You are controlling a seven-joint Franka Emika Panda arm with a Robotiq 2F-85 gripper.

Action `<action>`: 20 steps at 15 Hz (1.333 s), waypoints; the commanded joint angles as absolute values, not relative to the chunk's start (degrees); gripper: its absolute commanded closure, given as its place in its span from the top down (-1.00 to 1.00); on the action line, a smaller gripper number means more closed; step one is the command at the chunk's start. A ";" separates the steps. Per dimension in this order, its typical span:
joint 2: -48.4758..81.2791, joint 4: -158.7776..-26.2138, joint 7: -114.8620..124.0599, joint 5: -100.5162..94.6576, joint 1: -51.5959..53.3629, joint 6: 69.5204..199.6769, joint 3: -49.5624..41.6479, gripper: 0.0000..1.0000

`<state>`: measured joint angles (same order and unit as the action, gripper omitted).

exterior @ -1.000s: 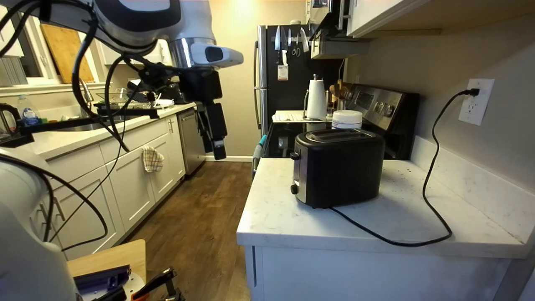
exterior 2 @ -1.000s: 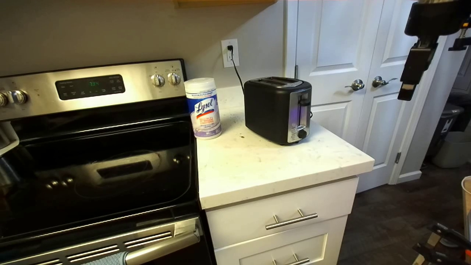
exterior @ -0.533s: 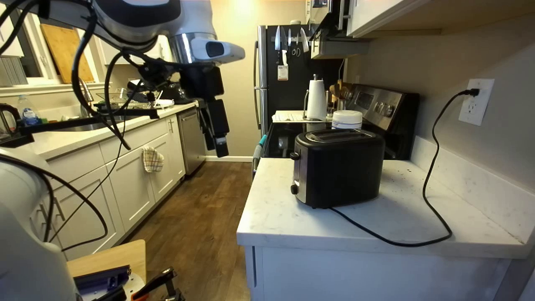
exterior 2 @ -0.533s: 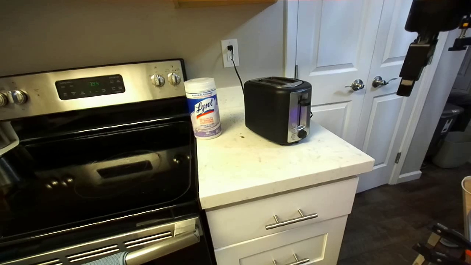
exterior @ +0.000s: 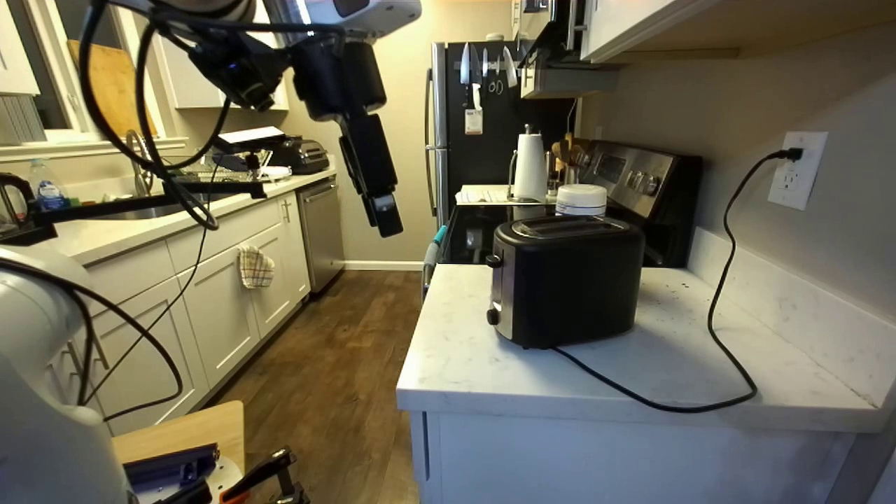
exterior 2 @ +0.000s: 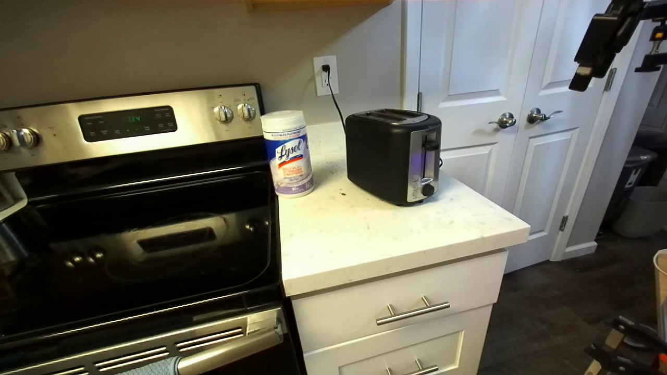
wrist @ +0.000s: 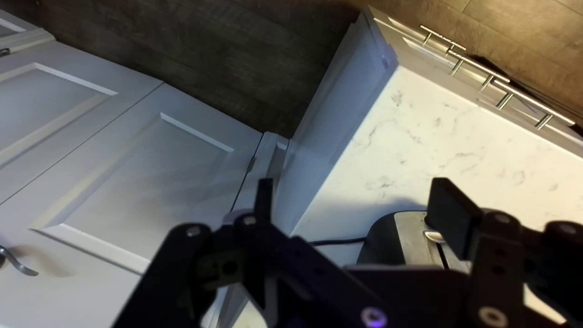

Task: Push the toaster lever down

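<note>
Nearest me, at the lower left of an exterior view, bulks the robot's pale base [exterior: 42,392]. A white counter [exterior: 448,350] fills the lower right, and on it, right of centre, stands the black toaster [exterior: 574,287]; the lever [exterior: 494,261] sits high on its left-facing end. Left of centre and higher up, well apart from it, the gripper [exterior: 385,213] hangs tilted, and the wrist view shows its fingers [wrist: 451,214] standing wide apart. Behind the toaster stand a white-lidded canister [exterior: 581,199], a paper towel roll [exterior: 530,168] and, farthest back, a dark fridge [exterior: 476,164].
</note>
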<state>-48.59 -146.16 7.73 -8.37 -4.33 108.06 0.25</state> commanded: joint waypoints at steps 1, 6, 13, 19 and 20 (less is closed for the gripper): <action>-49.88 -146.38 6.10 -8.83 -4.31 109.08 -0.06 0.10; -46.84 -144.78 7.83 -8.97 -4.40 113.82 1.67 -0.54; -37.92 -140.78 9.81 -8.60 -4.10 119.16 4.71 -1.00; -31.00 -139.17 12.05 -9.80 -4.46 123.18 6.37 -1.00; -30.01 -139.47 12.39 -9.91 -4.48 124.54 6.43 -1.00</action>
